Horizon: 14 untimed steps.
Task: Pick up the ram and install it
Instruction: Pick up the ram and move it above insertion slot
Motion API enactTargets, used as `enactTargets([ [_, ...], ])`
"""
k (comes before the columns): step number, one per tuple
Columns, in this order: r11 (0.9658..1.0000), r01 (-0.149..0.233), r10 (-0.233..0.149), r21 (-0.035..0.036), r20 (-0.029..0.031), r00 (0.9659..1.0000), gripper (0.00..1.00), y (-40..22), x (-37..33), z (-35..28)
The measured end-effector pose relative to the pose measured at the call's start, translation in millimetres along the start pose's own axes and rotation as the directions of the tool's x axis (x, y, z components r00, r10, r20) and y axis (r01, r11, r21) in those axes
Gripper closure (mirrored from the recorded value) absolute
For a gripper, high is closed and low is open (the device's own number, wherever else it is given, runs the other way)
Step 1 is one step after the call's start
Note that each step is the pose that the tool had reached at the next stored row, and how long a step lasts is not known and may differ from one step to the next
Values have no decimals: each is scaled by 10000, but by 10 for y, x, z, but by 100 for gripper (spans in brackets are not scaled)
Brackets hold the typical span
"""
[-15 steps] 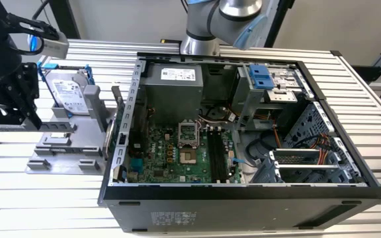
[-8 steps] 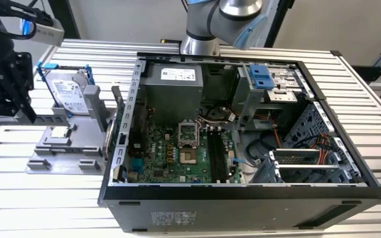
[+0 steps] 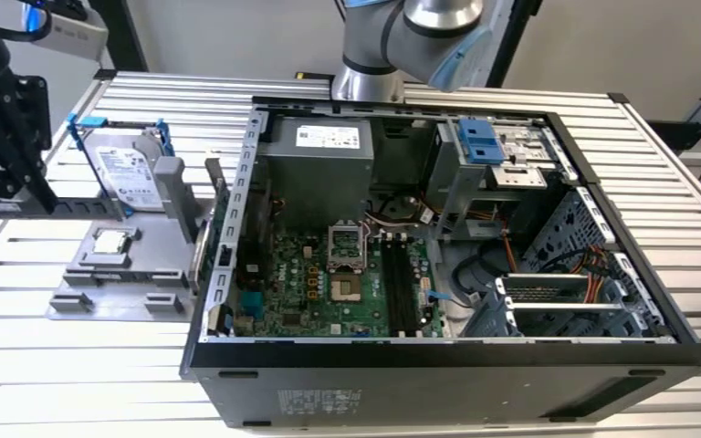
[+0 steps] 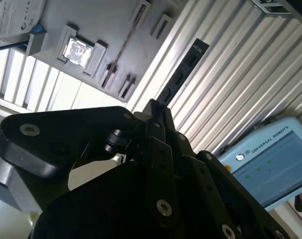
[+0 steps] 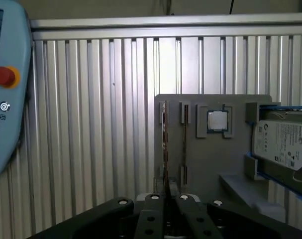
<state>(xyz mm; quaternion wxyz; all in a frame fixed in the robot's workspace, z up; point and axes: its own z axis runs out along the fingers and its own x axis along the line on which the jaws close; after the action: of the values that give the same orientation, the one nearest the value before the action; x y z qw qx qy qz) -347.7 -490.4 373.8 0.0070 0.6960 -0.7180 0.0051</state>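
Pick seems done: jaws clenched on long dark flat ram stick [image 4: 183, 69] (above ribbed metal bench [image 4: 250, 74]); install likely needs alignment with black motherboard slots [image 3: 397, 283]

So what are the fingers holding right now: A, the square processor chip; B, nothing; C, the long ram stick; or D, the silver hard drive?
C: in the second wrist view the fingers are shut on the ram, which sticks out over the slatted table.
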Motion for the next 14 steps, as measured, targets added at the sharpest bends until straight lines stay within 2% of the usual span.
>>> enactTargets([
  [3, 10000, 0, 0, 0, -9, 10000, 100, 0, 1, -43],
  [7, 10000, 0, 0, 1, -32, 10000, 100, -3, 1, -62],
  [10, 10000, 0, 0, 2, -54, 10000, 100, -73, -1, -75],
  [14, 10000, 1, -1, 1, -84, 10000, 100, -209, -5, -84],
])
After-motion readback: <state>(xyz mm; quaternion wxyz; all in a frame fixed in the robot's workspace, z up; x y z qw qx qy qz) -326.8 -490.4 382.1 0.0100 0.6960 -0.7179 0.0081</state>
